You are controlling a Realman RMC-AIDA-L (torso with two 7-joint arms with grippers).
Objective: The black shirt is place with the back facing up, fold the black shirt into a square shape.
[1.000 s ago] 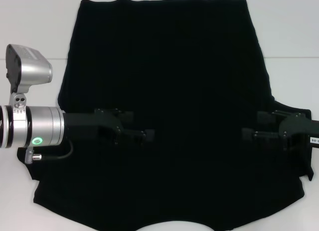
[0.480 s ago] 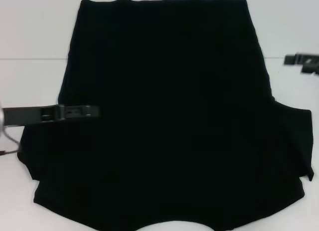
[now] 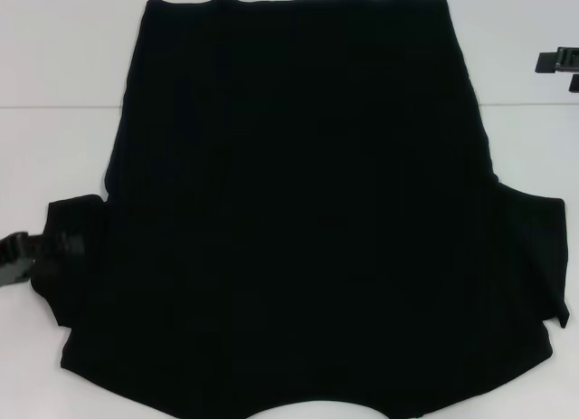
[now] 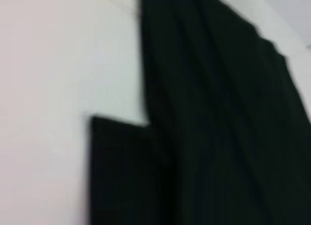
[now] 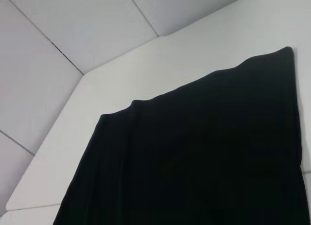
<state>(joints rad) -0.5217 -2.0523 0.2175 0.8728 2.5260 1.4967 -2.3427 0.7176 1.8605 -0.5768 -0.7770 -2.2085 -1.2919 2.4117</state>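
The black shirt lies spread flat on the white table and fills most of the head view. Its nearest edge runs along the bottom of that view, with a shallow curved notch at the middle where a sliver of table shows. No lettering shows on the upper face; the cloth is plain black with faint lengthwise ripples.

Just beyond the near edge, a sleeve sticks out on each side. By the left sleeve sits the left gripper, low at the left border of the head view; only a dark jointed piece of it shows, touching or overlapping the sleeve's outer edge. Whether its fingers are spread, pressed together or pinching cloth cannot be told from here. The left wrist view shows the shirt as a dark mass with a squared corner jutting onto the pale table, and none of the arm's own fingers.

Farther on, the body of the shirt narrows toward its straight far hem, which lies close to the back of the table. The right wrist view shows that hem and both far corners of the shirt on the table.

The right gripper is at the far right border of the head view, well apart from the shirt. Only a small black part shows, so the state of its fingers cannot be told.
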